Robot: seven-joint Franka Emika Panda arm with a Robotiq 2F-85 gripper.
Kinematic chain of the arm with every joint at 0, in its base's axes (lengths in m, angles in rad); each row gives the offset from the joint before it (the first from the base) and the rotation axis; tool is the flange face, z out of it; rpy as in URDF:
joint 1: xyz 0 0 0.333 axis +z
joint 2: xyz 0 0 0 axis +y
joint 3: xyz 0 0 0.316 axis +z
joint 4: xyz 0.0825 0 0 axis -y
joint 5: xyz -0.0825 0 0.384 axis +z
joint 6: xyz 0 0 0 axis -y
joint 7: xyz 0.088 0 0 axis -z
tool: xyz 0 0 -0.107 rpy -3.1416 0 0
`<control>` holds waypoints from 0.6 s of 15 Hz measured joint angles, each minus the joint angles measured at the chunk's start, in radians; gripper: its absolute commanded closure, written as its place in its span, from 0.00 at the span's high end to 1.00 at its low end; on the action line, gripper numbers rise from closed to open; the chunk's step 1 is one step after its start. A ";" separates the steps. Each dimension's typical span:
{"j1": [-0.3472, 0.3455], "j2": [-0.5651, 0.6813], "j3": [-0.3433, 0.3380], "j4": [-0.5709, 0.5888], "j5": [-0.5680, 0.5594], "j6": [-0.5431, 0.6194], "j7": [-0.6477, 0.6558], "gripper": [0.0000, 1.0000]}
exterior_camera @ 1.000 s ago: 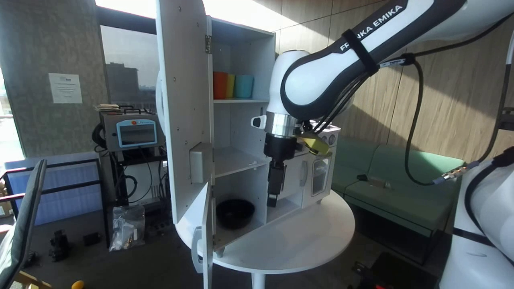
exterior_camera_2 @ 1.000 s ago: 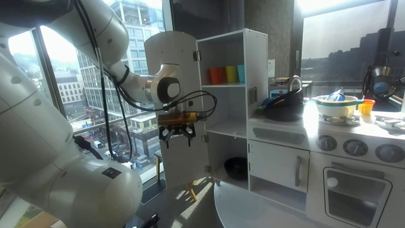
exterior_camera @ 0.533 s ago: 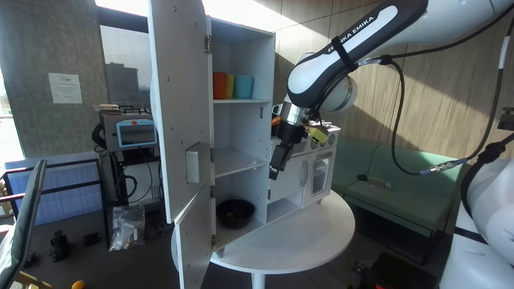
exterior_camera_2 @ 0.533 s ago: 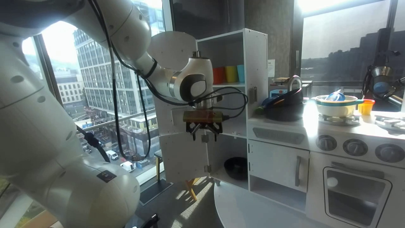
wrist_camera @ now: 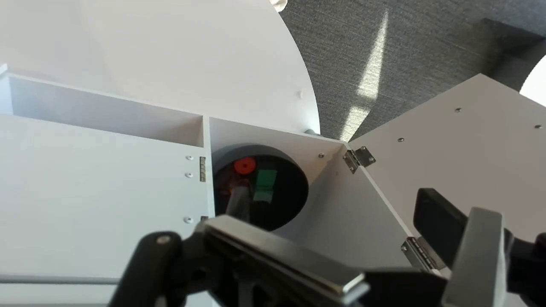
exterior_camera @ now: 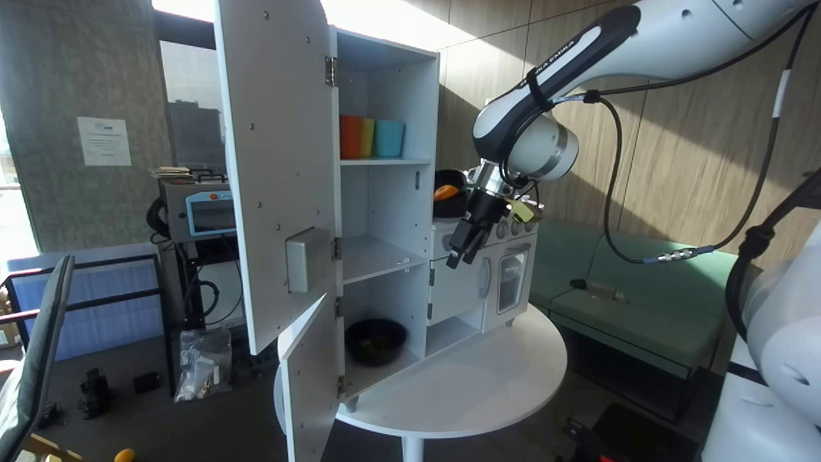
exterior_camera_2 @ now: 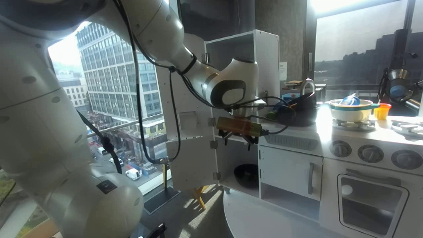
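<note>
Helper: Where's your tool (exterior_camera_2: 237,145), and what is in it?

Me: It hangs tilted at the front of the white cabinet (exterior_camera_2: 268,62), fingers (wrist_camera: 439,226) well apart, nothing between them. I see it touching nothing.

Helper: And the bowl (wrist_camera: 294,192)?

Me: It's black and sits upright on the floor of the cabinet's lowest compartment (exterior_camera: 415,308) (a red disc (wrist_camera: 245,165) and a green piece (wrist_camera: 265,181) lie in it; something reddish (wrist_camera: 230,186) beside them is too dim to name). In the wrist view one of my fingers hides part of it.

Helper: How would you make a clean reach from here?

Me: By minding both sides, I judge. The lower door (exterior_camera: 314,385) stands wide open, its hinges (wrist_camera: 359,158) at the compartment's edge, and the side wall (wrist_camera: 208,153) runs close past the bowl; whether they touch, I can't tell. I should square up to the opening first, then come in slowly under the middle shelf (exterior_camera: 378,253). Fingers spread this wide might catch a wall, so a narrower spread could suit better. The cabinet stands near the edge of the worktop (exterior_camera: 474,398), so I'd push nothing hard.
</note>
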 measured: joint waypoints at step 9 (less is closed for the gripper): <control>-0.032 0.024 0.012 0.004 0.003 0.033 0.028 1.00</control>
